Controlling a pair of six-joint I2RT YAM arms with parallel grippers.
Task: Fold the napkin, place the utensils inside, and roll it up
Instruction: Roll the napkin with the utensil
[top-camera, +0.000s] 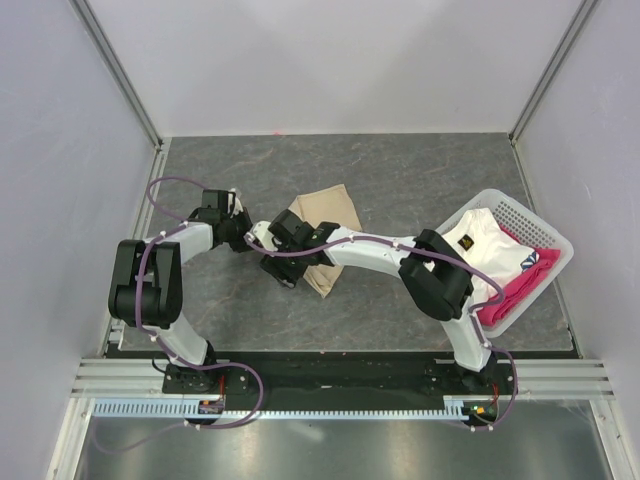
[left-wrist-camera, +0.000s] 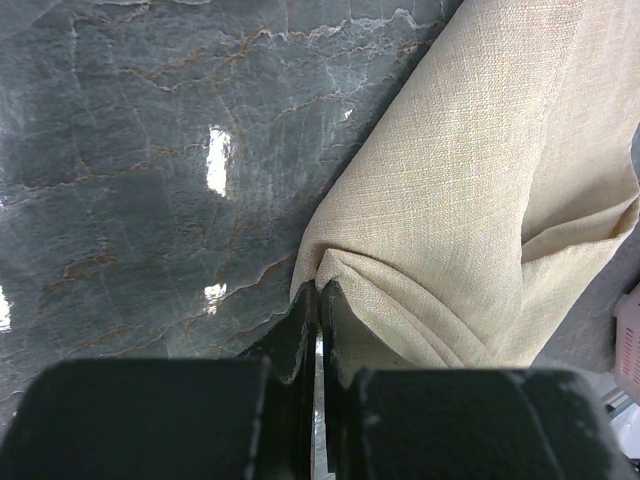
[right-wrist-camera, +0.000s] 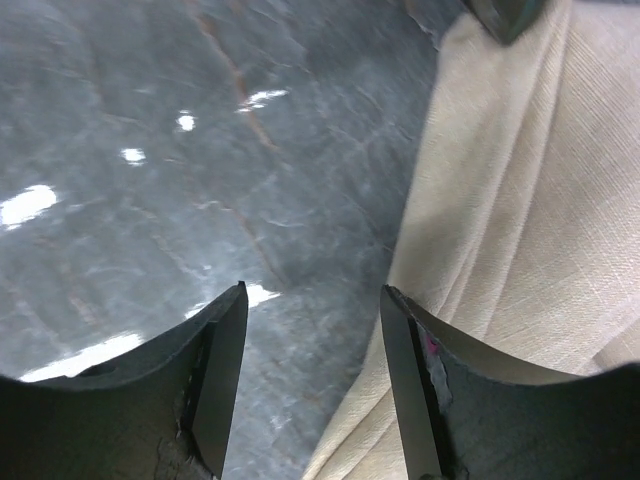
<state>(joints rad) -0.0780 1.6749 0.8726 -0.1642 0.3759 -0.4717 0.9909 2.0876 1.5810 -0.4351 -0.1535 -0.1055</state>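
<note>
**Left gripper (left-wrist-camera: 320, 292) pinches the napkin (left-wrist-camera: 470, 190); right gripper (right-wrist-camera: 313, 300) spread at its edge**

Black fingers of the left arm are pressed together on a bunched corner of the beige cloth. It lies mid-way across the grey marbled table (top-camera: 400, 170), partly under the right arm. The right jaws stand apart, one over cloth and one over bare top. For a clean fold, I'd have them bite the edge fully before either arm lifts. The cloth's long axis seems to run from the arms toward the back wall.
</note>
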